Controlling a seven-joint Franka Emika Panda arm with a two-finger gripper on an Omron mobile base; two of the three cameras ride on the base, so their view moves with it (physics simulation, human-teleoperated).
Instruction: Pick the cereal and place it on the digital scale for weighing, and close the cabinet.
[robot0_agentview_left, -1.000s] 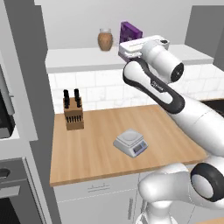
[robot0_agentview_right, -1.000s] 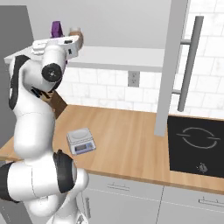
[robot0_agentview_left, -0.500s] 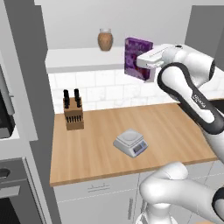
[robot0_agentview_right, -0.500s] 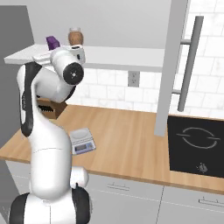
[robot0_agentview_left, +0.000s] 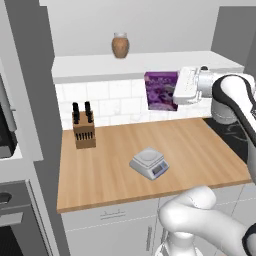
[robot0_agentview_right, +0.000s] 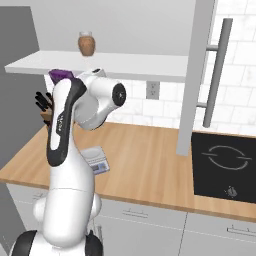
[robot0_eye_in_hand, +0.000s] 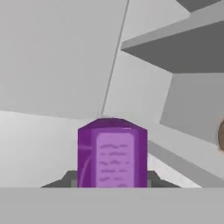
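left base view: from behind the arm on its left, looking forward and down over the bench (robot0_agentview_left: 115, 160); mid range; tool (robot0_agentview_left: 181, 86) at right, above the bench.
right base view: from behind on the arm's right, same forward-down aim; mid range; arm large at left, cooktop (robot0_agentview_right: 225, 165) far right of the tool.
hand view: on the hand, looking along the tool; very close; cereal (robot0_eye_in_hand: 112, 153) right in front at bottom centre.
shared by base views: bench, digital scale (robot0_agentview_left: 149, 162) below the tool, knife block (robot0_agentview_left: 83, 127), brown jar (robot0_agentview_left: 120, 45) on the shelf (robot0_agentview_left: 100, 64) above.
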